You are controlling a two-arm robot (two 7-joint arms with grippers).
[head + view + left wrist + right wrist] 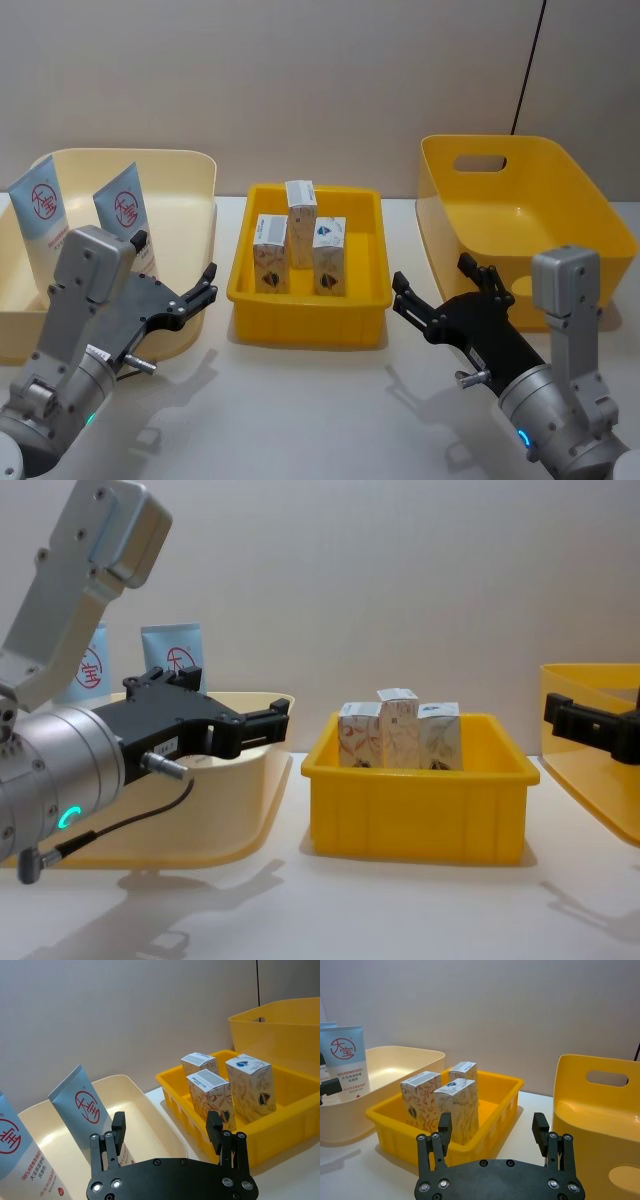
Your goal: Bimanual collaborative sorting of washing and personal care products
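Two pale-blue tubes (38, 205) (125, 210) with red ringed logos stand upright in the cream tray (190, 170) at the left. Three small white cartons (300, 210) (271, 258) (329, 255) stand upright in the small yellow bin (305, 325) at the centre. My left gripper (207, 284) hovers open over the tray's near right corner, holding nothing, its fingers (118, 1122) pointing between tray and bin. My right gripper (432, 280) hovers open and holds nothing between the small bin and the large yellow bin (520, 200).
The large yellow bin with a handle cutout (478, 161) stands at the right, nothing inside it. A grey wall runs close behind the containers. Bare white table (300, 420) lies in front of the bins, between the two arms.
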